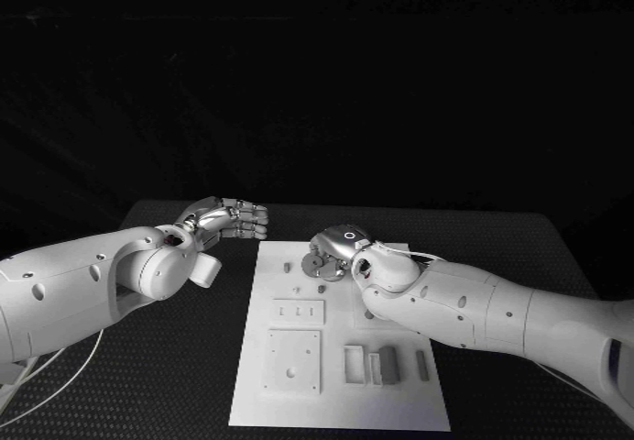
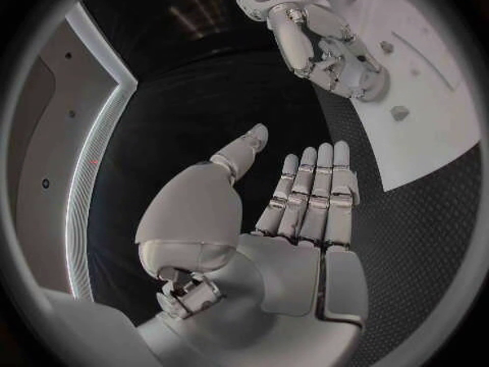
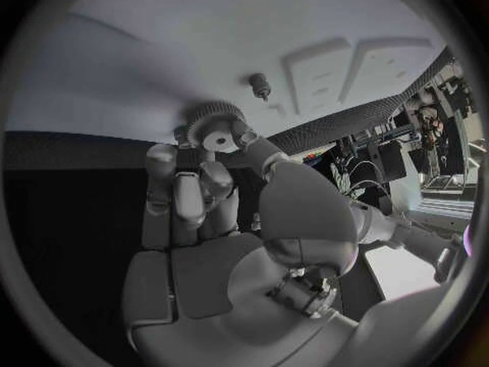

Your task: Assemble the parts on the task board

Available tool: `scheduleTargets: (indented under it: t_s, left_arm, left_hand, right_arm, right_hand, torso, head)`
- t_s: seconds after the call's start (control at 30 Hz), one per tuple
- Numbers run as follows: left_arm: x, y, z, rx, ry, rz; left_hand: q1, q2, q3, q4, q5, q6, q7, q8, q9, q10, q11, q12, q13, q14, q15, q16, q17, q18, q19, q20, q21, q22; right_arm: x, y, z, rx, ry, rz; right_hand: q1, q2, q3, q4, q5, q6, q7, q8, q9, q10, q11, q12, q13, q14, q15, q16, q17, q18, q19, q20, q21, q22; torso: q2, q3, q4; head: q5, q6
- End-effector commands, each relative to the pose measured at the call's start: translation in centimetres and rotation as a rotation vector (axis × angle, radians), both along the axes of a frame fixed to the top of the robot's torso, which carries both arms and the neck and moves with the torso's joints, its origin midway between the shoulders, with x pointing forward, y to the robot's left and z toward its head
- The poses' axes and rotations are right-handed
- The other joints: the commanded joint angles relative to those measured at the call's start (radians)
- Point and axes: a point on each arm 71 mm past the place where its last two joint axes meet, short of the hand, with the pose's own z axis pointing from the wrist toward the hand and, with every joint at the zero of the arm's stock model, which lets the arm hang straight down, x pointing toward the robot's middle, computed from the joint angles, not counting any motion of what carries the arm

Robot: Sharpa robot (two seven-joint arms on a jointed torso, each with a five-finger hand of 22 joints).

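Two robot hands: right robot hand (image 1: 338,247) pinches a gear (image 3: 216,127), seemingly over the task board (image 1: 397,403); left robot hand (image 2: 290,212) partly open, empty.

Two glossy white arms with smooth rounded shells dotted by small dark screw holes end in the silver, segmented left robot hand (image 1: 227,218) and right robot hand (image 1: 335,249), with thin white cables trailing beside both arms.
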Motion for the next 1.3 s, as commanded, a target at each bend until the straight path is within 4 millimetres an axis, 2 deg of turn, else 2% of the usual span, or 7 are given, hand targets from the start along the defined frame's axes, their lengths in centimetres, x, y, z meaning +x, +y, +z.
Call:
scheduleTargets:
  t_s: [0.03,0.33,0.47,0.53,0.83,1.1,1.3]
  left_arm:
    - [0.0,-0.2,0.1,-0.008,-0.005,-0.015]
    - [0.0,-0.2,0.1,-0.007,-0.006,-0.013]
    - [0.0,-0.2,0.1,-0.005,-0.008,-0.004]
    - [0.0,-0.1,0.1,-0.005,-0.008,-0.004]
    - [0.0,-0.1,0.1,-0.002,-0.006,0.0]
    - [0.1,0.0,0.1,-0.002,-0.006,0.0]
    - [0.0,0.3,0.2,-0.005,-0.016,0.007]
  left_hand:
    - [-0.005,0.0,-0.005,0.001,-0.005,0.005,0.04,-0.004,-0.001,0.007,-0.002,-0.006,-0.001,0.007,-0.002,-0.004,0.0,0.015,0.007,0.001,-0.005,-0.002]
    - [-0.005,0.0,-0.005,0.001,-0.005,0.005,0.04,-0.004,-0.001,0.007,-0.002,-0.007,-0.001,0.007,-0.002,-0.004,0.0,0.015,0.007,0.001,-0.005,-0.002]
    - [0.002,-0.004,-0.004,-0.002,-0.004,0.002,0.041,-0.006,-0.003,0.004,-0.001,-0.01,-0.002,0.008,-0.003,-0.005,0.001,0.016,0.007,0.0,-0.006,-0.002]
    - [0.003,-0.005,-0.004,-0.001,-0.005,0.002,0.041,-0.006,-0.003,0.004,-0.001,-0.01,-0.002,0.008,-0.003,-0.005,0.001,0.015,0.007,0.0,-0.007,-0.002]
    - [0.0,-0.003,-0.006,0.001,-0.005,0.001,0.043,-0.007,-0.003,0.003,0.0,-0.012,-0.002,0.009,-0.002,-0.006,0.002,0.015,0.009,0.001,-0.007,-0.002]
    - [-0.001,-0.002,-0.006,0.002,-0.005,0.001,0.044,-0.007,-0.004,0.003,0.001,-0.012,-0.002,0.009,-0.002,-0.006,0.002,0.015,0.009,0.001,-0.007,-0.002]
    - [-0.001,-0.002,-0.006,0.002,-0.005,0.001,0.044,-0.007,-0.004,0.003,0.0,-0.012,-0.002,0.009,-0.002,-0.006,0.002,0.015,0.009,0.001,-0.007,-0.002]
  right_arm:
    - [0.1,-0.3,-0.3,-0.014,0.017,-0.007]
    - [0.0,0.0,-0.4,0.009,0.038,0.004]
    - [0.0,-0.2,-0.3,0.018,0.031,0.003]
    - [0.1,-0.3,-0.2,0.025,0.025,0.001]
    - [0.1,-1.0,-0.1,0.045,0.008,-0.008]
    - [-0.3,-1.9,0.5,0.094,-0.027,0.0]
    - [-0.3,-3.9,2.9,0.182,-0.045,0.001]
  right_hand:
    - [0.0,-0.005,-0.001,0.005,0.004,0.015,0.017,-0.005,0.01,-0.007,0.006,-0.007,-0.002,-0.005,0.004,-0.005,-0.003,0.058,-0.002,-0.004,-0.003,0.012]
    - [-0.014,-0.03,0.0,0.008,0.003,-0.046,0.037,-0.044,-0.01,-0.019,0.025,-0.021,-0.017,-0.014,0.021,-0.007,-0.016,0.058,-0.001,-0.002,-0.01,0.01]
    - [-0.032,-0.078,0.004,0.021,0.004,-0.149,0.055,-0.103,-0.038,-0.025,0.043,-0.023,-0.019,-0.021,0.039,-0.008,-0.023,0.058,0.002,0.0,-0.015,0.008]
    - [-0.036,-0.096,0.017,0.036,0.003,-0.179,0.059,-0.117,-0.044,-0.026,0.048,-0.022,-0.019,-0.022,0.043,-0.007,-0.023,0.058,0.005,0.001,-0.016,0.007]
    - [-0.037,-0.122,0.041,0.067,0.004,-0.191,0.067,-0.116,-0.042,-0.029,0.055,-0.018,-0.019,-0.026,0.05,-0.006,-0.03,0.058,0.011,0.0,-0.018,0.008]
    - [-0.037,-0.118,0.047,0.079,0.004,-0.171,0.073,-0.101,-0.035,-0.027,0.06,-0.014,-0.019,-0.017,0.055,-0.004,-0.02,0.058,0.015,-0.002,-0.016,0.01]
    - [-0.027,-0.115,0.049,0.075,0.004,-0.14,0.071,-0.081,-0.027,-0.021,0.059,-0.009,-0.02,-0.009,0.055,-0.001,-0.015,0.058,0.019,-0.005,-0.014,0.012]
  torso:
    - [0.0,-0.0002,-0.001]
    - [0.0,0.0001,-0.0001]
    - [0.0,0.0001,-0.0001]
    - [0.0,0.0003,0.0]
    - [0.0,0.0004,-0.0009]
    - [0.0,0.0024,-0.0021]
    - [0.001,0.0033,-0.0053]
  head:
    - [-0.001,0.0]
    - [-0.001,0.0]
    - [-0.001,-0.001]
    - [-0.001,-0.001]
    - [-0.004,-0.001]
    - [-0.005,0.002]
    - [-0.006,0.008]
